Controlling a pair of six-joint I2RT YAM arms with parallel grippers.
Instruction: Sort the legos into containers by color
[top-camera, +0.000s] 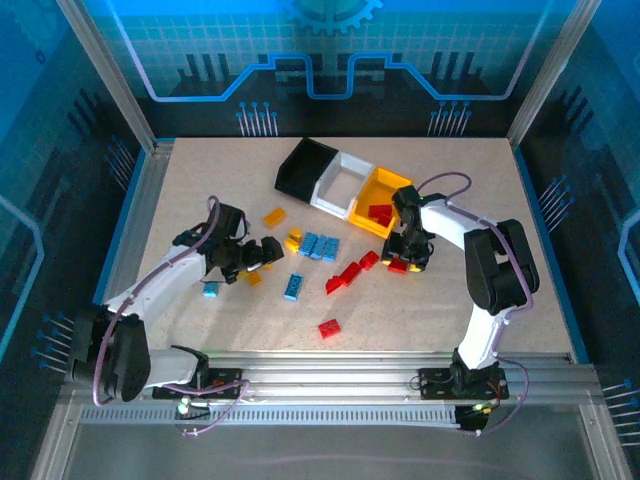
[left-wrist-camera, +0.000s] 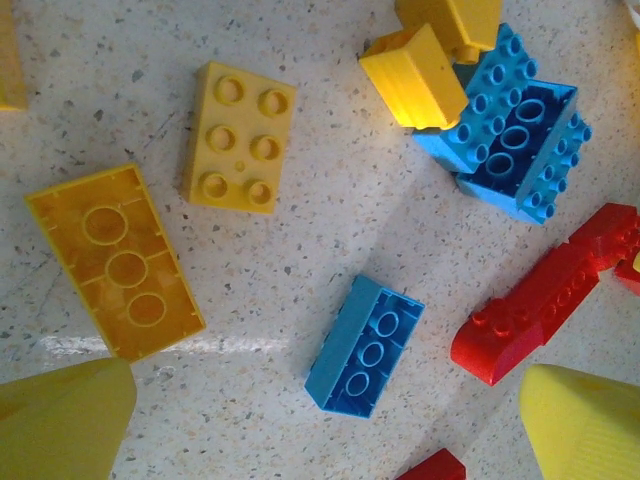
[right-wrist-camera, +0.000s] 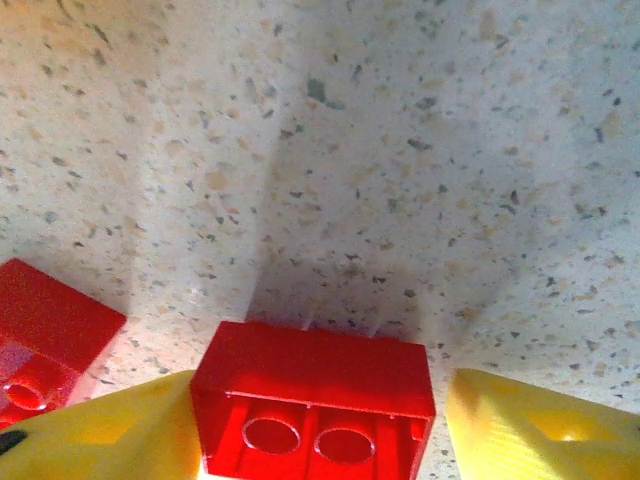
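Right wrist: red lego lies loose between fingers of the half-open right end effector.

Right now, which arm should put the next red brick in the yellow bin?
Right. The right gripper straddles a red brick near the yellow bin, which holds reds. The left gripper, open, is farther away over a yellow brick and a blue brick.

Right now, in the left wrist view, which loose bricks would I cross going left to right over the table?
orange brick, hollow side up → yellow brick, studs up → lone blue brick → long red piece. The yellow-and-blue cluster at top right overlaps these, so it is left out.
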